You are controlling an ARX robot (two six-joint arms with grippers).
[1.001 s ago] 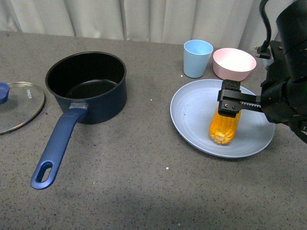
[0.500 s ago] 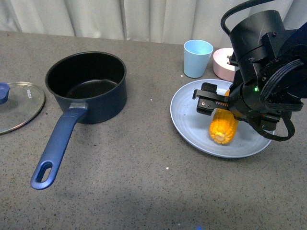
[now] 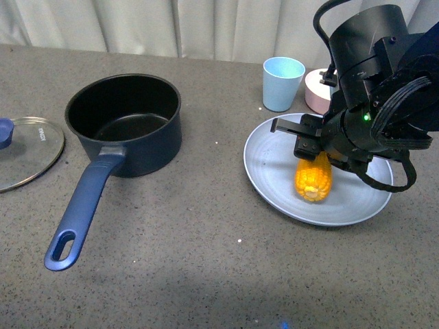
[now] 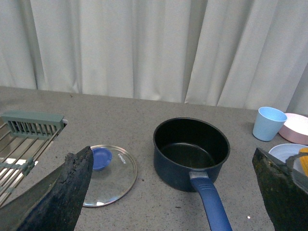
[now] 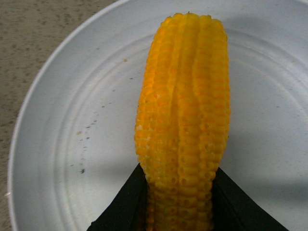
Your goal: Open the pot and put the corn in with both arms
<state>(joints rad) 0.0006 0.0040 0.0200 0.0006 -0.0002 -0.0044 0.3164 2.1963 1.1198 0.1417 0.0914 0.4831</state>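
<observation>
- pot [image 3: 140, 147]: left of centre in the front view, lid off, black inside showing. Its handle [image 3: 82, 205] runs toward the lower left of the frame.
- lid [image 3: 31, 154]: flat on the table [image 3: 206, 274] at the far left edge, near the pot but apart from it. Its blue knob [image 3: 3, 131] is cut by the frame edge.
- corn [image 3: 313, 179]: right of centre, on the pale blue plate [image 3: 264, 164], one end toward the camera.
- right gripper [image 3: 310, 147]: down on the far end of the corn. The right arm [image 3: 384, 75] fills the upper right of the frame and hides the far right part of the plate.
- right wrist view: black fingers [image 5: 122, 207] sit tight against both sides of the cob, so the claw is clamped on the corn. Can't tell whether the cob is clear of the plate or resting on it.
- left gripper [image 4: 171, 154]: seen only in the left wrist view. Jaws are spread wide, dark fingers [image 4: 62, 192] at either side of the picture, up above the table, gripping nothing. The pot and lid lie beyond them.
- blue cup [image 3: 282, 83]: upper right of centre, behind the plate.
- pink bowl [image 3: 315, 92]: just beside the blue cup, mostly hidden by the right arm.
- left wrist view also shows a grey-green rack [image 4: 33, 125] near the lid and a pale curtain [image 4: 144, 43] behind the table.
</observation>
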